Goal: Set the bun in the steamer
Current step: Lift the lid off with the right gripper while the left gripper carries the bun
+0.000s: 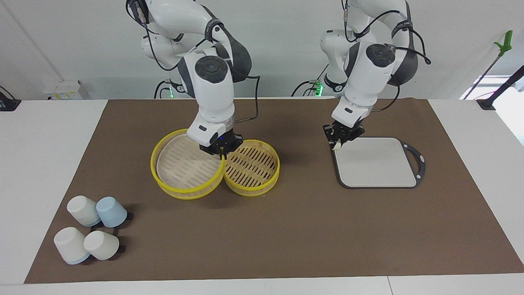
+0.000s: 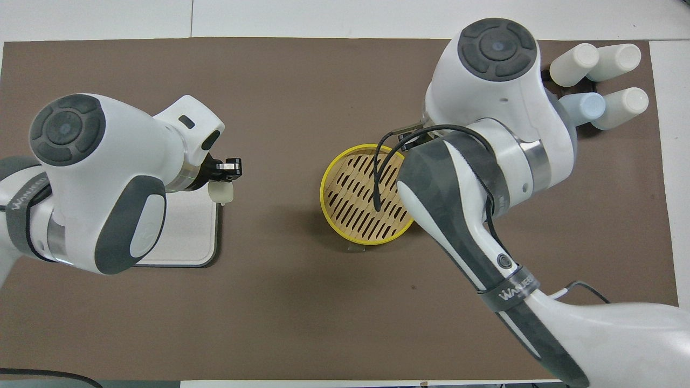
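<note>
While the mat [image 1: 286,229] carries the open steamer [image 1: 251,168], the right gripper [image 1: 221,150] grips the lid [image 1: 186,170] by its rim just beside it, the left gripper [image 1: 340,136] clamps the bun [image 1: 337,145] over the board [image 1: 376,162] edge, and "WANJEED" is written on arm straps.

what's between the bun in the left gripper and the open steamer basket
Nothing: only bare brown mat separates the bun, held in the left gripper, from the steamer basket. The overhead view shows it best.
</note>
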Robot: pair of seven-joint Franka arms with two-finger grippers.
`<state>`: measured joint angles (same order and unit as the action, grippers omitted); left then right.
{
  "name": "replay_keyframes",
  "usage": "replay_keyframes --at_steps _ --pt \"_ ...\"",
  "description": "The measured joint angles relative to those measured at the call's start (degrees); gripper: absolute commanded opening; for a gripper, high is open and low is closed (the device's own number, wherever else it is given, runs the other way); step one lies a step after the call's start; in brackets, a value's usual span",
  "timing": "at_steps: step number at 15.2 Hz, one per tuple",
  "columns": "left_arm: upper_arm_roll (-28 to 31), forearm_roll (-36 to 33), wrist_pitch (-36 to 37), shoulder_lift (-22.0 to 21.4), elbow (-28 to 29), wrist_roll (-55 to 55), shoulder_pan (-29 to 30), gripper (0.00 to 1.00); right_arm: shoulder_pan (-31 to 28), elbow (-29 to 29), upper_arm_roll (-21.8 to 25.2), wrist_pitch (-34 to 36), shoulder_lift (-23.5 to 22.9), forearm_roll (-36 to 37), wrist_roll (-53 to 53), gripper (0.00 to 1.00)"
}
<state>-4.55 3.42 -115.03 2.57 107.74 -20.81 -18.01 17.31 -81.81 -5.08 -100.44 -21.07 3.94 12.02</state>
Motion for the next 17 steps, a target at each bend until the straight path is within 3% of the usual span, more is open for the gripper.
replay_keyframes --at_steps 6,10,17 --pt "-0.11 0.86 -4.21 5.19 -3.24 -11.59 -11.43 0.23 -6.18 -0.83 -0.02 1.35 0.37 -0.02 -5.84 0.0" --pt "-0.09 0.86 -8.1 9.91 -5.47 -14.54 -15.91 0.23 -10.18 -0.9 -0.05 3.68 1.23 -0.04 -9.76 0.0" --pt "0.13 -1.48 -9.43 23.04 -15.32 -18.56 -20.7 0.23 -11.26 -2.86 -0.14 2.93 1.74 -0.05 -10.54 0.0"
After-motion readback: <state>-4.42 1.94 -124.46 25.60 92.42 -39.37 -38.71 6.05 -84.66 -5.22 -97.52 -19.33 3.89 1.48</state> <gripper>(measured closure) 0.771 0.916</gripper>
